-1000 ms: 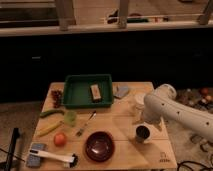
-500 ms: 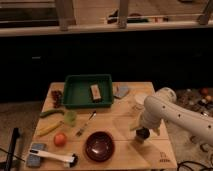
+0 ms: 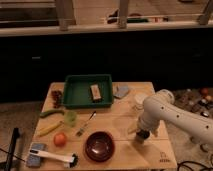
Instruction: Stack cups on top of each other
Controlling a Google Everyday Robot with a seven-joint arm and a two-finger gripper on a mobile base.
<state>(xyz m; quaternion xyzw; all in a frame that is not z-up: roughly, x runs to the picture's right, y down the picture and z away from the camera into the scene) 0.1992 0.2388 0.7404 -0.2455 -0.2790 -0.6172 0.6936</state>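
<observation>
Camera view: gripper (image 3: pixel 142 131) sits low over the dark cup (image 3: pixel 144 136) on the bench (image 3: pixel 125 151); it is open, not grasping the cup. Pickup step, likely; next calls for lifting toward the cream-white cup (image 3: pixel 141 99) just beyond the gripper.

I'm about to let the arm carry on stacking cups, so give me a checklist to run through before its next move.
1. Gripper down at the dark cup, right front of the table: ok.
2. Firm hold on that cup: not ok, gripper open.
3. Cream-white cup in view behind the arm: ok.
4. Pale green cup standing alone at the left: ok.
5. Any cups stacked: not ok, none yet.
6. Dark red bowl apart from the gripper: ok.
</observation>
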